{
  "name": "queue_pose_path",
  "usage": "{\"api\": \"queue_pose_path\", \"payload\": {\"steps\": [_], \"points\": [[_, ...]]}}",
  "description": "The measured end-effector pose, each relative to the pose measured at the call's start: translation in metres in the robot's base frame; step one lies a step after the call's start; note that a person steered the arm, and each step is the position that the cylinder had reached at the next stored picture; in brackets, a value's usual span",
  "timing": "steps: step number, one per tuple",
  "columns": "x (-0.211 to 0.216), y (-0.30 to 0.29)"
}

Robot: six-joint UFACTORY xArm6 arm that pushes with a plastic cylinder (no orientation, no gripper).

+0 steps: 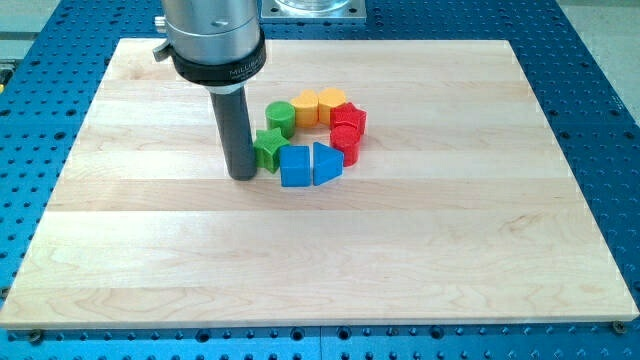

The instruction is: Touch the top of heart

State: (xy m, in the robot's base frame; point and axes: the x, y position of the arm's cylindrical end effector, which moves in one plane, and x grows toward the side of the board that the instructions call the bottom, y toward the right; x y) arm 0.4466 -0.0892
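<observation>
My tip (243,176) rests on the wooden board (150,250), right against the left side of the green star (269,149). The blocks form a tight ring to the tip's right. The yellow heart (332,102) lies at the ring's top, to the upper right of the tip, with other blocks between them. Right of the heart is an orange-yellow block (306,106), left of it a green cylinder (280,118). Two red blocks (349,119) (346,141) sit on the ring's right. A blue square (295,167) and a blue triangle (326,163) close the bottom.
The arm's grey metal housing (213,40) hangs over the board's top left part. A blue perforated table (600,120) surrounds the board. A metal plate (312,8) sits beyond the board's top edge.
</observation>
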Motion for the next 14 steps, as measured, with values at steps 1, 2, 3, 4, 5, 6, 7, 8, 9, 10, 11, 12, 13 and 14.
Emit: {"api": "queue_pose_path", "payload": {"steps": [1,2,3,4,5,6,7,8,9,10,11,12,13,14], "points": [[-0.002,-0.018],[-0.047,-0.070],[-0.099,-0.073],[-0.127,-0.073],[-0.153,-0.091],[-0.169,-0.133],[-0.187,-0.144],[-0.197,-0.143],[-0.165,-0.116],[-0.149,-0.096],[-0.142,-0.064],[-0.142,-0.027],[-0.150,-0.025],[-0.165,-0.025]]}}
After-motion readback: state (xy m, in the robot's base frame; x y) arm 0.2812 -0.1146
